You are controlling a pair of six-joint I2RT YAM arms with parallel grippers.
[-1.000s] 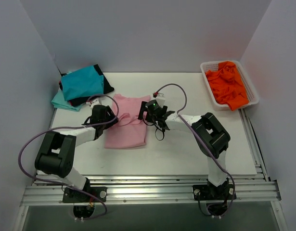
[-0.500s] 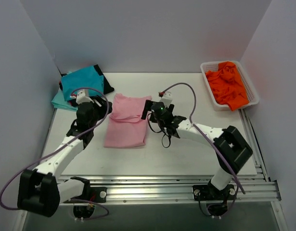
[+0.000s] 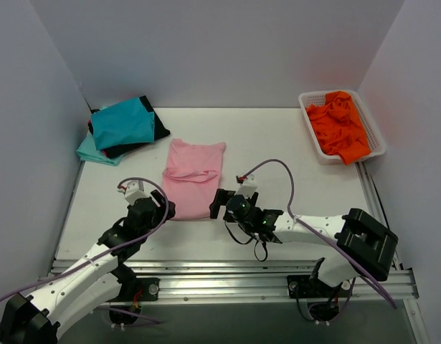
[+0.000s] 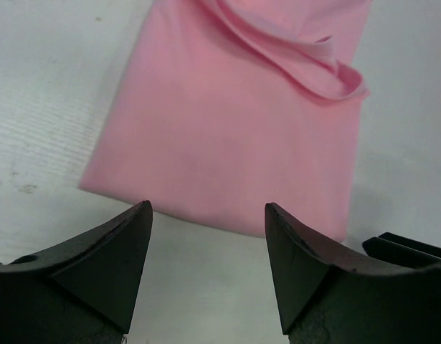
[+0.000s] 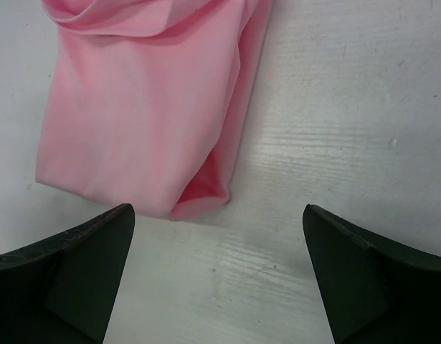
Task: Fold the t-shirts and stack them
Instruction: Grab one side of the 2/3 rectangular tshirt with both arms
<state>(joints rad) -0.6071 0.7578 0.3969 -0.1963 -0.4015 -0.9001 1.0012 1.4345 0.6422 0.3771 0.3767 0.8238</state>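
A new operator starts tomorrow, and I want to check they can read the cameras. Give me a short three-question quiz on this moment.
1. True or false: the pink t-shirt lies inside the white basket.
2. What is in the basket? A) a black shirt B) an orange t-shirt C) a towel
3. Is the left gripper or the right gripper gripping cloth?

Key
1. False: it lies on the table.
2. B.
3. Neither: both stand open at the pink t-shirt's near edge, holding nothing.
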